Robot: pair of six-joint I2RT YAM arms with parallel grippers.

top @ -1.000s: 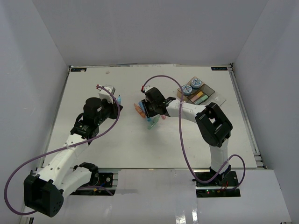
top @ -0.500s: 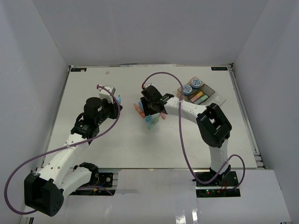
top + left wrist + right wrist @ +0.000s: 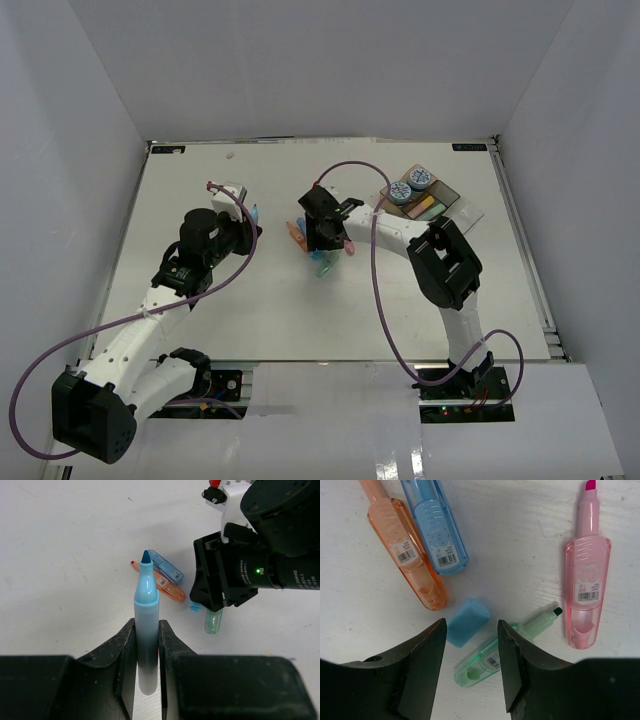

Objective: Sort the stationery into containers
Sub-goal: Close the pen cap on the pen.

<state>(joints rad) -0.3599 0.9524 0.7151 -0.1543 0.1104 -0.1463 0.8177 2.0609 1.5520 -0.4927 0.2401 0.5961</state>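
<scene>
The left hand (image 3: 146, 632) pinches an uncapped blue highlighter (image 3: 145, 592), while the right hand (image 3: 471, 639) hangs part-open over a loose blue cap (image 3: 465, 620) lying on the surface (image 3: 520, 545) between an orange highlighter (image 3: 407, 555) and a green highlighter (image 3: 506, 646).

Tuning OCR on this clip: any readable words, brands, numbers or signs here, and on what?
Nothing reads legibly.
Barcode print on the orange highlighter, blue highlighter, pink highlighter, green highlighter: too small.
White lettering on the right gripper: blurred.
Blue marker in the left fingers: no print visible.
</scene>
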